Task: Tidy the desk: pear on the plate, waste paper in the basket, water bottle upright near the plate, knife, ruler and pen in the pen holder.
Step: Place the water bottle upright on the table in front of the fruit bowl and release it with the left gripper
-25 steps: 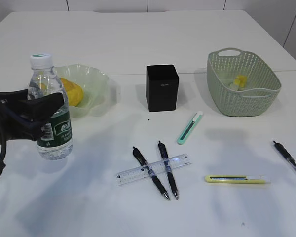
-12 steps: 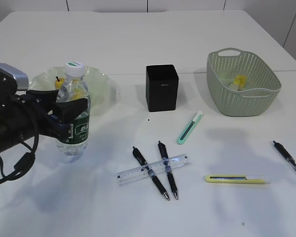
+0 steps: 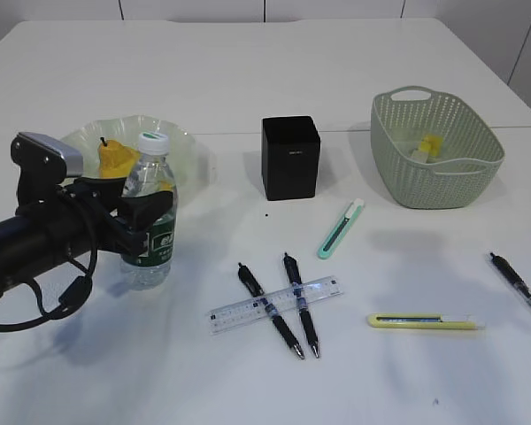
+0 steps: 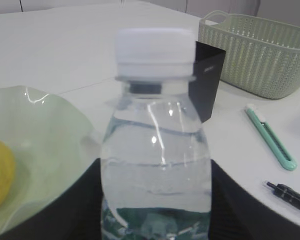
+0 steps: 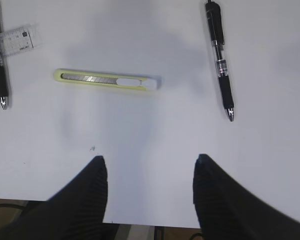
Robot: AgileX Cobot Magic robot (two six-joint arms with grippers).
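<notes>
Bottle-placement step: I have the left pincer [image 3: 140, 221] clamped on the upright water bottle [image 3: 149, 212] just beside the plate [image 3: 188, 152] holding the pear [image 3: 115, 157]; right pincer [image 5: 147, 192] hangs open, empty; next, I judge, release onto the surface [image 3: 248, 71].

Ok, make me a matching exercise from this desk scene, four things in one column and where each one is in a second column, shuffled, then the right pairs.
Things:
1. pear
2. waste paper
3. water bottle
4. ruler

Places:
A. gripped upright in the left tool, just in front of the plate
B. lying flat on the desk with two black pens crossing it
C. on the pale green plate
D. inside the green basket

Pairs: 1-C, 2-D, 3-A, 4-B
</notes>
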